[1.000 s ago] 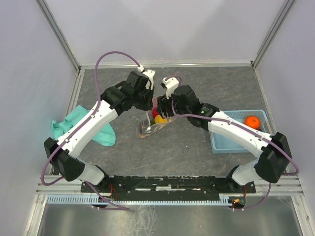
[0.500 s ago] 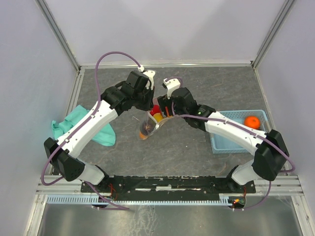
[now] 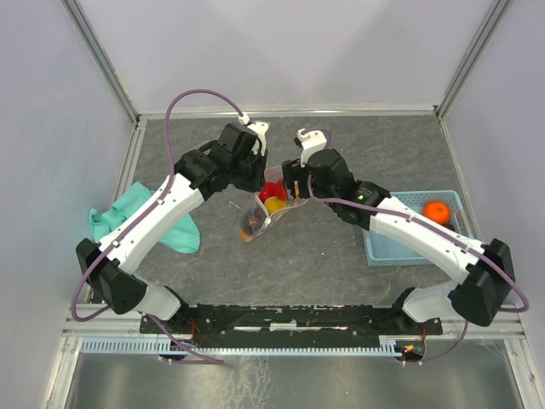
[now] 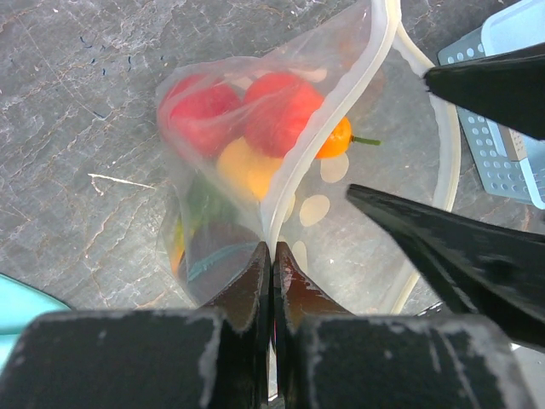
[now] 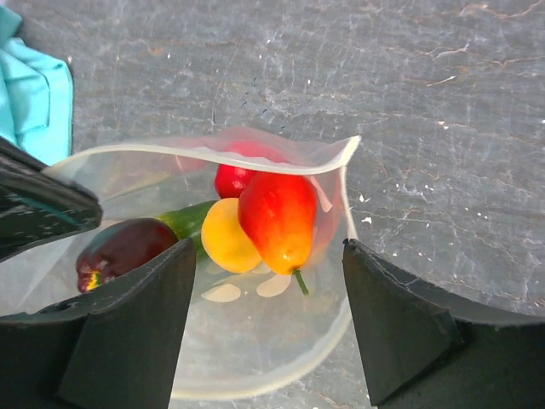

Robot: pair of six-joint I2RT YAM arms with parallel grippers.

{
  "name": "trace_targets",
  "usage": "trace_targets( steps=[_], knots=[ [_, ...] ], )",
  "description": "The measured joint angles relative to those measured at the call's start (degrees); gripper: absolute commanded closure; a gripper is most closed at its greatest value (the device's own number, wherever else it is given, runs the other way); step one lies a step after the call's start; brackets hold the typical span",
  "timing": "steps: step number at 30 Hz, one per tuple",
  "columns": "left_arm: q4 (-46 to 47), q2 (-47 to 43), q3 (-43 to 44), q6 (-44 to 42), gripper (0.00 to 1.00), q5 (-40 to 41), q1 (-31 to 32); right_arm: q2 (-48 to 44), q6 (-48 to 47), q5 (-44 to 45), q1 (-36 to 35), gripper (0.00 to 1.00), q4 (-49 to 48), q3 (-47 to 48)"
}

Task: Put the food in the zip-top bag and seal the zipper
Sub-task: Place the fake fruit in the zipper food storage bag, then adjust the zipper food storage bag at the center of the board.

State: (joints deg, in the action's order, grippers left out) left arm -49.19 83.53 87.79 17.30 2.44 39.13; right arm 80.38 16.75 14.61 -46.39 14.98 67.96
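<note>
The clear dotted zip-top bag (image 3: 258,215) stands open at the middle of the table. Inside it lies the food: a red-orange pear-shaped piece (image 5: 277,217), a yellow one (image 5: 223,234), a red one (image 5: 232,179), a green one (image 5: 183,220) and a dark purple one (image 5: 123,247). My left gripper (image 4: 272,256) is shut on the bag's whitish zipper rim (image 4: 319,145) and holds the mouth up. My right gripper (image 5: 268,315) is open and empty just above the bag's mouth; its dark fingers (image 4: 460,256) show in the left wrist view.
A blue plastic basket (image 3: 387,243) with one orange fruit (image 3: 436,210) stands at the right. A teal cloth (image 3: 145,217) lies at the left, also seen in the right wrist view (image 5: 34,94). Grey walls surround the table.
My right gripper has moved slightly to the right, still at the bag's mouth. The red and yellow food now shows more plainly in the bag. The left arm has not moved.
</note>
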Motion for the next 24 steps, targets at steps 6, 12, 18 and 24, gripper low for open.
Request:
trace_targets(
  steps=[6,12,18,24],
  knots=[
    [0.0,0.0,0.0,0.0,0.97,0.0,0.0,-4.8,4.1,3.2,0.0,0.3,5.0,2.3],
    [0.0,0.0,0.0,0.0,0.97,0.0,0.0,-5.0,11.9,7.1,0.7,0.39,12.0,3.6],
    [0.0,0.0,0.0,0.0,0.97,0.0,0.0,-3.7,18.4,6.9,1.7,0.57,15.2,3.4],
    [0.0,0.0,0.0,0.0,0.97,0.0,0.0,-0.6,22.4,5.3,1.8,0.76,17.1,3.4]
  ],
)
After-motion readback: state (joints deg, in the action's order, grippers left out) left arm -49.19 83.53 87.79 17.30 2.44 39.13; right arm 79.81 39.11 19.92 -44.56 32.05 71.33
